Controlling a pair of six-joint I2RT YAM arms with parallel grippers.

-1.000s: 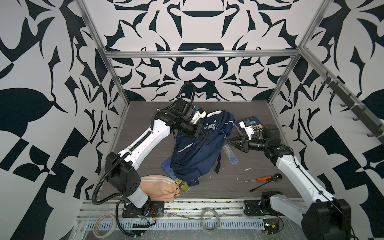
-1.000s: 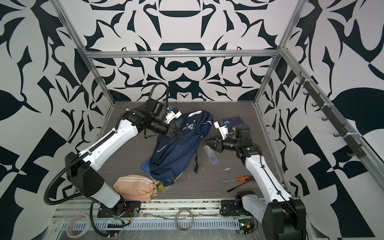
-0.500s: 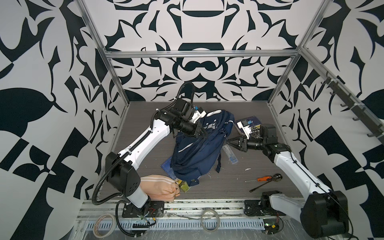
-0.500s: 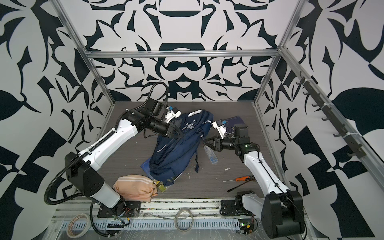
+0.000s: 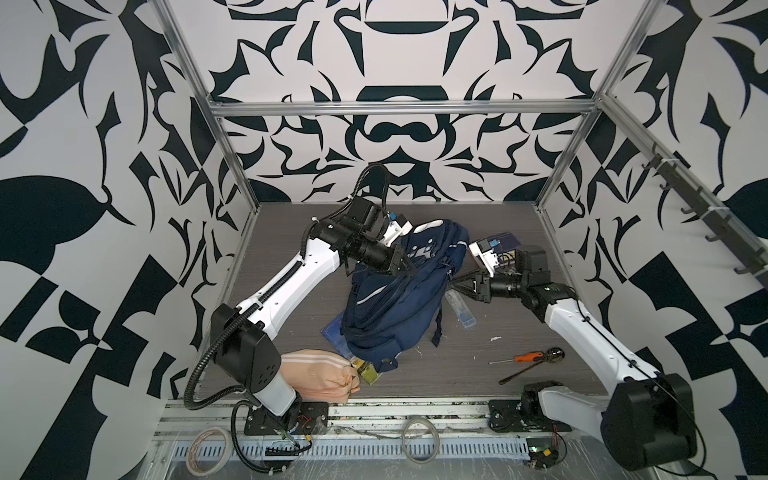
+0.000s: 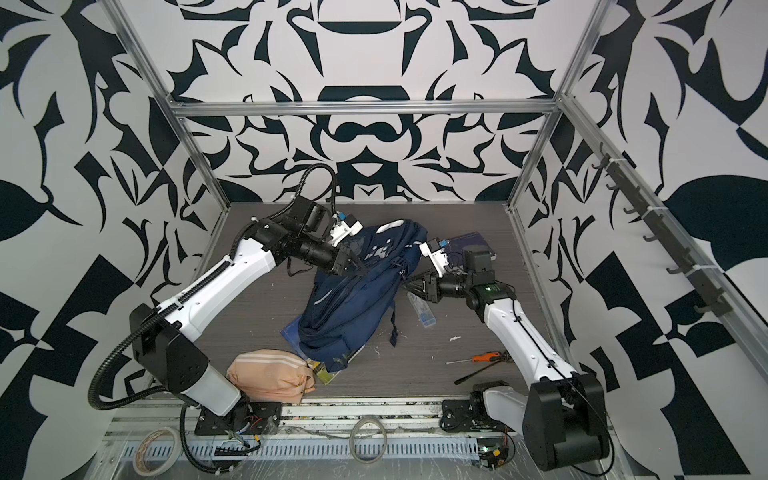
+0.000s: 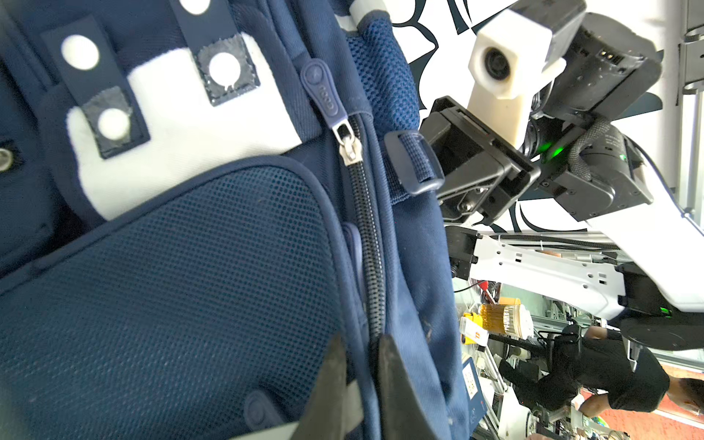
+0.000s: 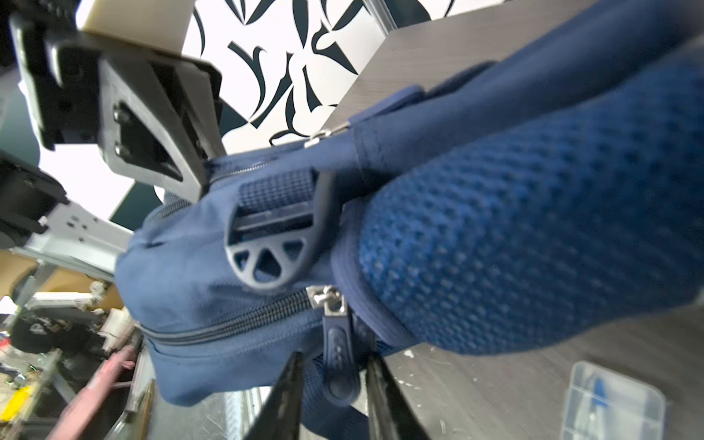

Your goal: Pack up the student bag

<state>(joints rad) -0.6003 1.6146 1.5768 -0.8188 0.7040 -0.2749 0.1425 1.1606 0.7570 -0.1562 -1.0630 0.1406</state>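
**A:** Navy fabric first: the student bag is slumped on the table between the two tools, its top end raised at the left gripper.

**B:** Left gripper's state?

**A:** Almost closed. Its fingers pinch bag cloth right beside the zip track, and the bag's top hangs from that pinch.

**B:** And the right gripper?

**A:** Part open, holding nothing. The rubber pull tab dangles between its jaws with a gap on either side. The slider sits just ahead of the tips.

**B:** Which step, then?

**A:** My reading is that it's opening the main zip before anything goes in. A clear plastic case lies just below the right gripper. The pink pouch is well behind the left one, by its base.

**B:** Next move?

**A:** Close squarely on the tab, then draw along the track away from the left pinch, which must hold as counter-pull. The tab is small and swings freely, so an off-centre closing would likely slip.
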